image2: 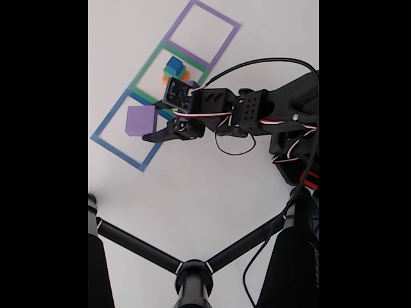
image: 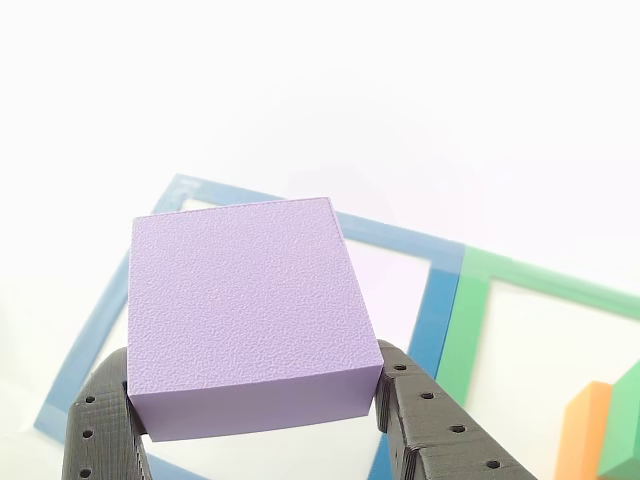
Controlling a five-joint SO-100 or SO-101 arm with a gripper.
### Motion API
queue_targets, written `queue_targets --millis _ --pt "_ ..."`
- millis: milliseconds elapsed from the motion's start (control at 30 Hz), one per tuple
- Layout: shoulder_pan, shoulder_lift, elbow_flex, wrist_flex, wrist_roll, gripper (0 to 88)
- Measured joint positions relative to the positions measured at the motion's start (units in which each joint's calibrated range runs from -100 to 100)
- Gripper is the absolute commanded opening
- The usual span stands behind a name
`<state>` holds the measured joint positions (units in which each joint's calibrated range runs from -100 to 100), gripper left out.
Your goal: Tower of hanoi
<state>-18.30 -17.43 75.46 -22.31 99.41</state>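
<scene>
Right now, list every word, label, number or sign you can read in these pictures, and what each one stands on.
None: no readable text.
The purple block in the pincer is plain.
The blue cube is unmarked.
The blue square outline is only a coloured border.

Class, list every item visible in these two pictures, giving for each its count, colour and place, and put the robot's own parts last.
purple block: one, lilac purple, between the gripper fingers over the blue outline
orange block: one, orange, in the green outline, bottom of a stack
green block: one, green, on the orange block
blue cube: one, blue, top of that stack
blue outline: one, flat square on the table
green outline: one, middle square
purple outline: one, far square
stand: one, black, three-legged, foreground of the fixed view
gripper: one, black, shut on the purple block
arm: one, black, reaching from the right in the fixed view
</scene>
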Motion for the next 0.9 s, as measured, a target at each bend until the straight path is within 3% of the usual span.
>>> queue_targets --millis 433,900 --pt "0.00 16.63 -0.09 -16.45 0.00 8.7" --pt "-1.15 27.61 -4.87 -22.71 0.00 9.7"
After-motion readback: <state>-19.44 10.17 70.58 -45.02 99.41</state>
